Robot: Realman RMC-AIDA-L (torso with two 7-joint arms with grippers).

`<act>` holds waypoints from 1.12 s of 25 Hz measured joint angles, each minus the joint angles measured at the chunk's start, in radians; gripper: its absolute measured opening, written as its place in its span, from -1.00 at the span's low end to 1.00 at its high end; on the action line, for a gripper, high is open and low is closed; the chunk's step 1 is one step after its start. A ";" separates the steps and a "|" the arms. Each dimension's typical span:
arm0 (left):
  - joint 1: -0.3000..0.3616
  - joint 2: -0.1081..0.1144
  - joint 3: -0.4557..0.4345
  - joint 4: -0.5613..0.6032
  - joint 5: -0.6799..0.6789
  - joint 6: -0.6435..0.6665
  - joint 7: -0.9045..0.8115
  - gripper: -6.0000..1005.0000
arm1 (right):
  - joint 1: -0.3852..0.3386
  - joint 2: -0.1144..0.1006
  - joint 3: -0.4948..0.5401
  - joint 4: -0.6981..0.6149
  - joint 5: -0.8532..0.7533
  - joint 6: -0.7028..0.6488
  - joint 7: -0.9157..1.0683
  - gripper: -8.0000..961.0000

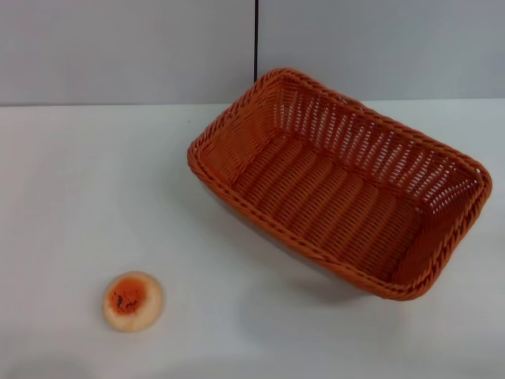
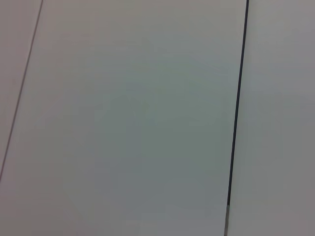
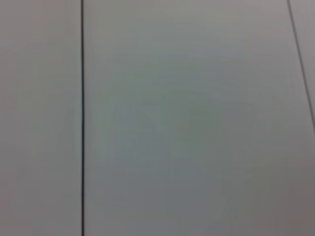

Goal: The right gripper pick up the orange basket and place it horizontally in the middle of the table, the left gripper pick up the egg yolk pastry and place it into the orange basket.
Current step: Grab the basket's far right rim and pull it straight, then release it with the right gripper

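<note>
neither gripper shows in any view, so no telling how their fingers stand. the big rectangular orange woven wicker basket (image 1: 339, 181) sits skewed on the right of the plain white table (image 1: 71, 181); it looks light and stiff, and the braided rim seems the obvious grab. the small round beige egg yolk pastry (image 1: 132, 301) lies near left, well apart, probably soft and crumbly.

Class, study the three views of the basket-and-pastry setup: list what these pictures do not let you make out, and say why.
- Both grippers: in no view; the wrist views show only blank grey panels with a dark seam, so the jaws' state is unseen.
- Orange basket: its outer near wall and underside, hidden by its own rim in the head view.
- Egg yolk pastry: its underside, against the table.
- Table: its near edge, cut off by the head view's frame.
</note>
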 joint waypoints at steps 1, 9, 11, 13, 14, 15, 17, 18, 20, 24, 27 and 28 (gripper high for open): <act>0.000 0.000 0.000 0.000 0.000 0.000 0.000 0.56 | -0.001 0.000 0.000 -0.002 -0.015 0.004 0.000 0.70; 0.000 0.002 0.000 0.001 0.001 0.007 -0.004 0.56 | 0.002 -0.001 0.000 -0.003 -0.021 0.007 0.000 0.70; 0.000 0.003 0.000 0.003 0.000 0.007 -0.004 0.56 | 0.003 -0.001 0.000 -0.002 -0.023 0.008 0.001 0.70; -0.001 0.004 0.000 0.008 0.000 0.007 -0.004 0.56 | 0.003 -0.001 0.000 -0.013 -0.044 0.012 0.015 0.70; -0.002 0.004 0.000 0.011 0.001 0.007 -0.004 0.56 | 0.003 -0.002 -0.001 -0.030 -0.065 0.017 0.036 0.70; -0.003 0.004 0.000 0.013 0.001 0.007 -0.004 0.56 | 0.003 -0.002 -0.001 -0.030 -0.065 0.017 0.036 0.70; -0.010 0.005 0.000 0.020 0.000 0.001 -0.004 0.56 | 0.002 -0.003 -0.001 -0.078 -0.110 0.025 0.101 0.70; -0.016 0.005 0.000 0.025 0.000 -0.002 -0.004 0.56 | 0.004 -0.004 -0.001 -0.150 -0.163 0.025 0.209 0.70; -0.023 0.005 0.000 0.031 0.000 -0.005 -0.004 0.56 | 0.008 -0.004 -0.001 -0.195 -0.193 0.020 0.279 0.70; -0.041 0.004 0.000 0.049 0.001 -0.012 -0.004 0.56 | 0.036 -0.006 -0.001 -0.390 -0.316 -0.002 0.582 0.70; -0.056 0.005 0.000 0.064 0.000 -0.035 -0.004 0.56 | 0.092 -0.009 -0.002 -0.685 -0.517 -0.014 1.016 0.70; -0.056 0.005 0.000 0.064 0.000 -0.035 -0.004 0.56 | 0.092 -0.009 -0.002 -0.685 -0.517 -0.014 1.016 0.70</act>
